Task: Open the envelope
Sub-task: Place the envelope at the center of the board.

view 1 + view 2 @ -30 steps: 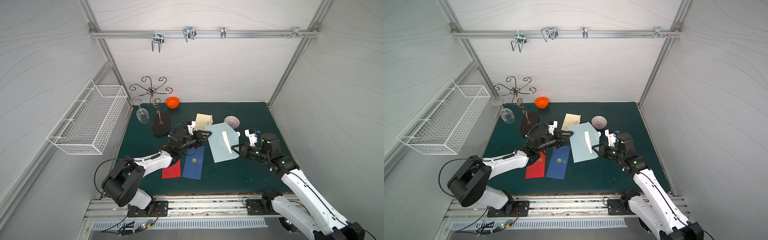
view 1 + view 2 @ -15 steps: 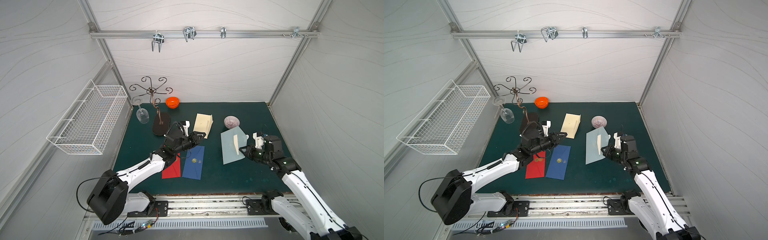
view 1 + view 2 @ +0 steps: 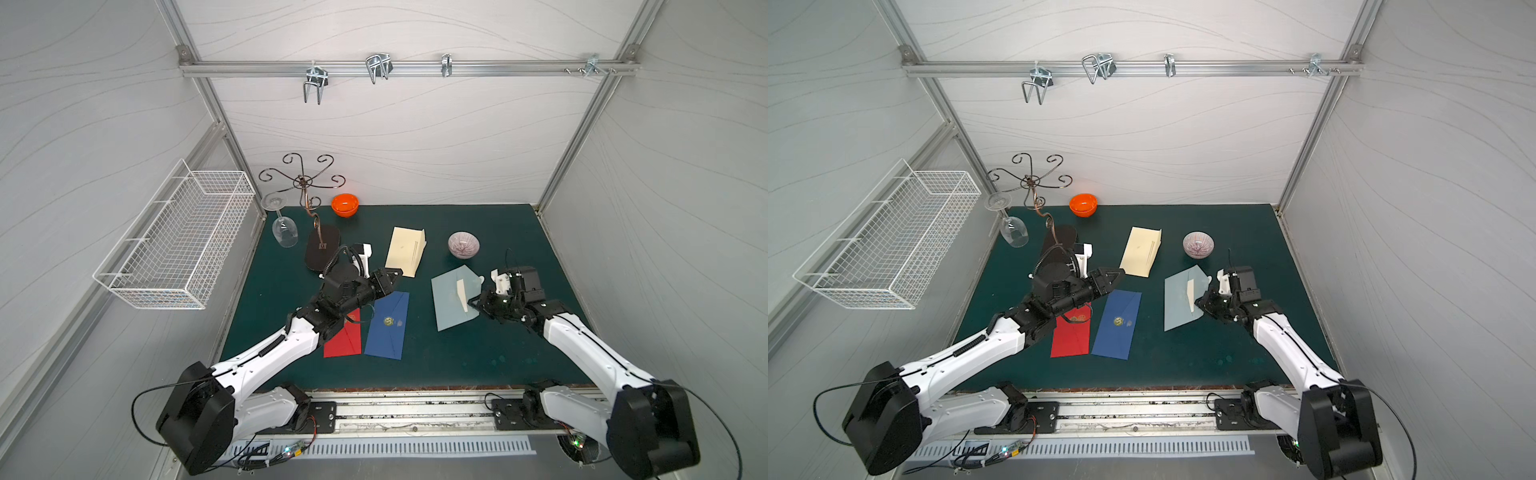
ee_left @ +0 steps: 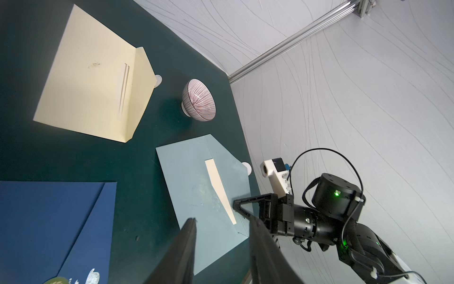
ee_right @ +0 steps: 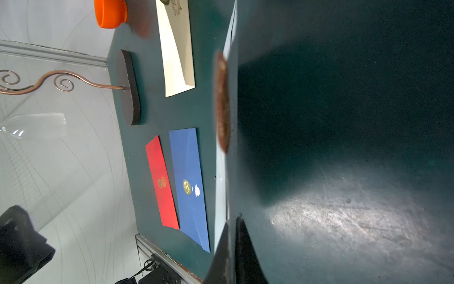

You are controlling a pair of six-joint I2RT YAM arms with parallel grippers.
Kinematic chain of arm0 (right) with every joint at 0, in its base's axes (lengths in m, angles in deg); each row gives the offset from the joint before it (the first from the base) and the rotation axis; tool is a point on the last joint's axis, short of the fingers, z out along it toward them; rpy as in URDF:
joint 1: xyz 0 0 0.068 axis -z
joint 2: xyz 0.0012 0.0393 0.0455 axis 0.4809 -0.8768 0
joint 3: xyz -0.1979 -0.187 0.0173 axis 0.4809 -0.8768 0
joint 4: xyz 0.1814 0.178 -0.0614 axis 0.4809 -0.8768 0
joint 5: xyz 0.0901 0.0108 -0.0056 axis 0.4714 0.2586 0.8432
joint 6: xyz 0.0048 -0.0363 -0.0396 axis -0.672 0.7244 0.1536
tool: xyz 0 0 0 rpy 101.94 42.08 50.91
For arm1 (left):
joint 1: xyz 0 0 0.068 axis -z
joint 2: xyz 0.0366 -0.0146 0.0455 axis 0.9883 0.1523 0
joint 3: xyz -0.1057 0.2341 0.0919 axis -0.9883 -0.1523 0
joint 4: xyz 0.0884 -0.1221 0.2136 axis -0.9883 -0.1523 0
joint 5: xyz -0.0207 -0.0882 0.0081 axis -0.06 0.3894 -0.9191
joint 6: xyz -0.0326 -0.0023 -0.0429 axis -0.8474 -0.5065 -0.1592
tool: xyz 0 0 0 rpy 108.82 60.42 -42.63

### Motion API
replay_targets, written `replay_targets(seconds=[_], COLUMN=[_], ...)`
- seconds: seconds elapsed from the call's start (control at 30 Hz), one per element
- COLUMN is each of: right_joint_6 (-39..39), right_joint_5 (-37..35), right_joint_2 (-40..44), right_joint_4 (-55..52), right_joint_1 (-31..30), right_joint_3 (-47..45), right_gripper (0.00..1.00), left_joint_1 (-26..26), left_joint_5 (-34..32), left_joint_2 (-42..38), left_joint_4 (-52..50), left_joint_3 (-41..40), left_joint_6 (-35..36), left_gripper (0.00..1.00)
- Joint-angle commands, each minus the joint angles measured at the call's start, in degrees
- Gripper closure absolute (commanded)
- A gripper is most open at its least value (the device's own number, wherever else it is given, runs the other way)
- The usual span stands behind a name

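Observation:
The light blue envelope (image 3: 451, 305) (image 3: 1179, 305) lies right of centre on the green mat, its pointed flap folded out toward the striped bowl and a cream strip (image 4: 218, 186) across it. My right gripper (image 3: 473, 302) (image 3: 1202, 302) (image 5: 233, 218) is shut on the envelope's right edge, holding that side raised; in the right wrist view the envelope (image 5: 221, 191) shows edge-on with a brown seal (image 5: 222, 103). My left gripper (image 3: 395, 274) (image 3: 1119, 274) (image 4: 222, 220) stands open and empty to the left of the envelope (image 4: 196, 177), apart from it.
A cream envelope (image 3: 405, 251) lies behind the left gripper. A blue envelope (image 3: 386, 324) and a red envelope (image 3: 343, 338) lie under the left arm. A striped bowl (image 3: 463, 245), an orange bowl (image 3: 345, 204), a scrolled stand (image 3: 322, 253) with a hanging wine glass (image 3: 284, 232), and a wire basket (image 3: 178, 237) stand around.
The right gripper has lowered the light blue envelope, away from the left gripper that was at its left corner. The left forearm has drawn back a little; its fingers stay apart.

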Motion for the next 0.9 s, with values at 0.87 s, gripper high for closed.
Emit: replay_targets(seconds=[0.87], right_joint_6=[7.86], right_joint_5=[-0.72], right_joint_2=[-11.99], right_joint_4=[4.66], right_joint_1=[4.1], right_joint_3=[-0.89], right_gripper=[0.71], left_joint_1=[-0.24], left_joint_5=[-3.11], left_joint_2=[-1.49], left_joint_4=[3.68], left_joint_3=[-2.25], left_joint_6=[3.0], left_gripper=[0.62])
